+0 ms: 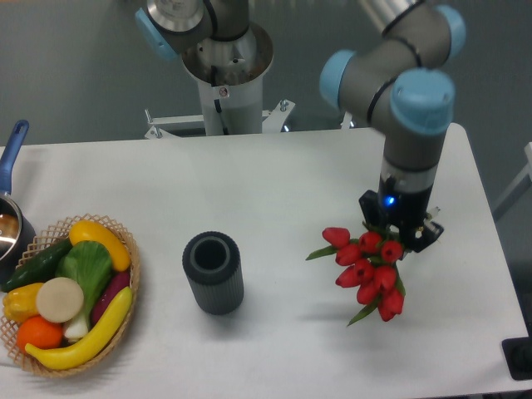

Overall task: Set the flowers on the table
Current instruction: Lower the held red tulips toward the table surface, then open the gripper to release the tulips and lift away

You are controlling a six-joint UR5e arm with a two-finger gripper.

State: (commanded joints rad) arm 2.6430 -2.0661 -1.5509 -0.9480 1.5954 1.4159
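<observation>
Pincer (397, 233) grips the red tulip bunch (366, 268) low over the white surface (283, 191), right of the dark cylinder vase (214, 273).

The robot arm reaches from its base at the far edge toward the right side, its wrist pointing straight down. The gripper (397, 235) hangs low, its dark fingers closed around the flowers (366, 266).
</observation>
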